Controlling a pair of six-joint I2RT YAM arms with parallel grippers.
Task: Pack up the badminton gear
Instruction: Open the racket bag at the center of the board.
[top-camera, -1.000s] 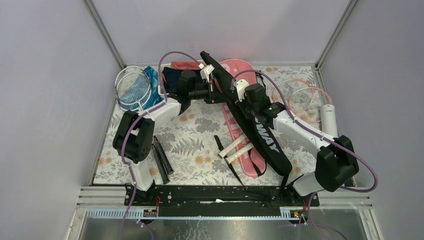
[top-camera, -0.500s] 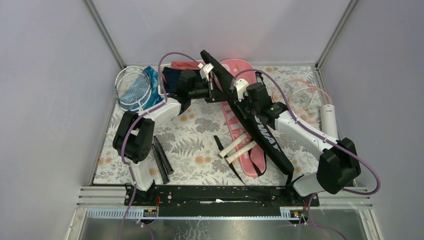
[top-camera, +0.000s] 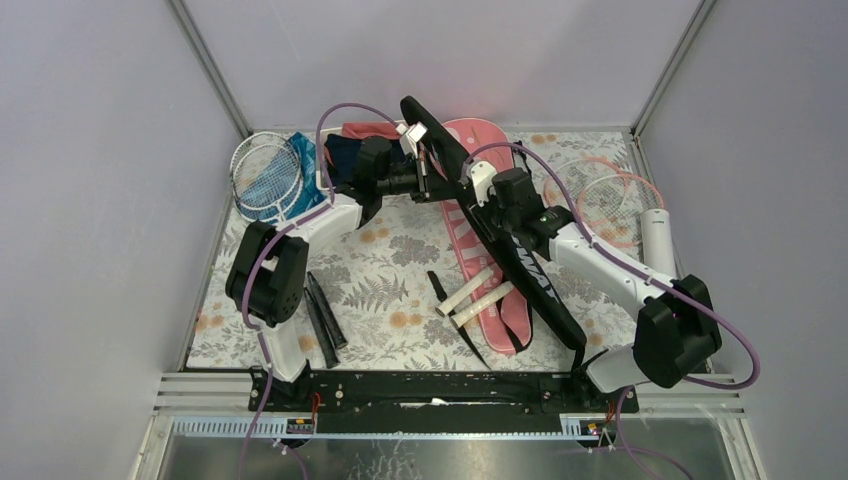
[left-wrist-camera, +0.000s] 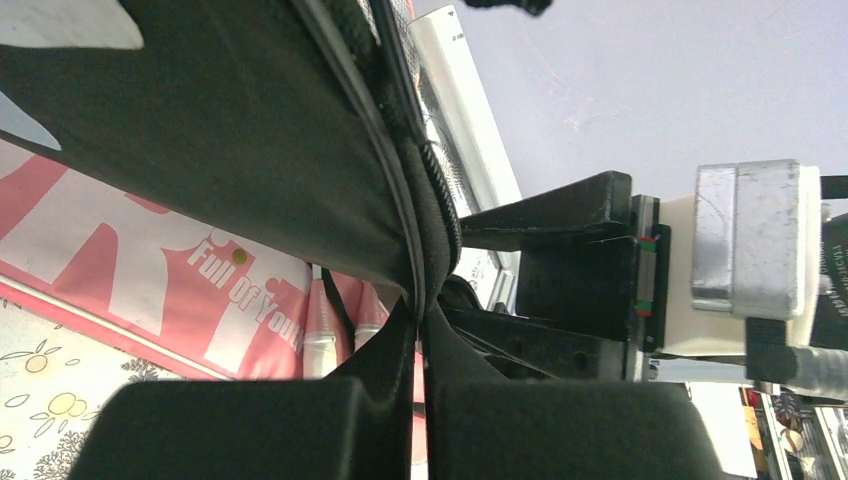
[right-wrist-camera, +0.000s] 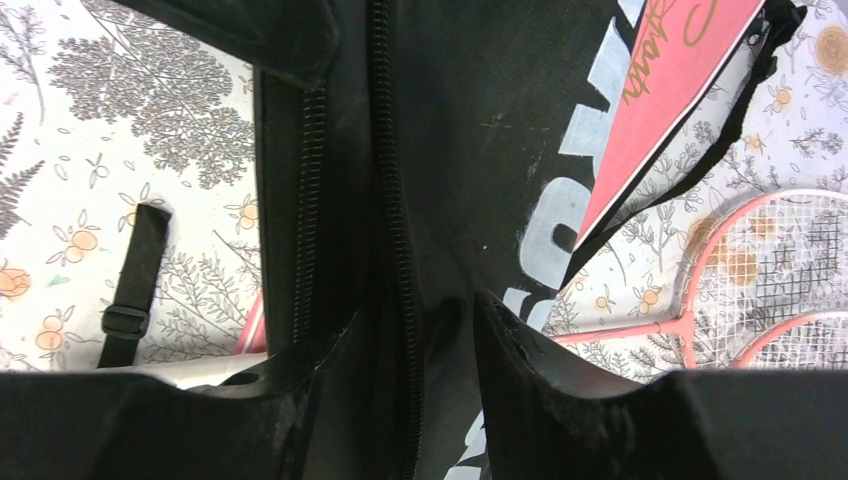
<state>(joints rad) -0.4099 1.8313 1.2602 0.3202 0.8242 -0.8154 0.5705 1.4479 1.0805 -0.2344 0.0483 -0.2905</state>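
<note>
On the surface (top-camera: 390, 270), the top bag (top-camera: 530, 275) slants across the bottom bag (top-camera: 472, 130). The left rackets (top-camera: 262, 175) lie far left, the right rackets (top-camera: 610, 200) far right, with the tube (top-camera: 657, 240) just beside them.

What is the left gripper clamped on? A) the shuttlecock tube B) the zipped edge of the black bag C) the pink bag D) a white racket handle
B: in the left wrist view the left gripper pinches the black bag at its zipper seam, fingers closed on the fabric.

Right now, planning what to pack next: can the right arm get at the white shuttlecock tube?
Probably yes: the shuttlecock tube lies uncovered beside the right arm's forearm, though its end effector straddles the black bag edge and must back off first.
</note>
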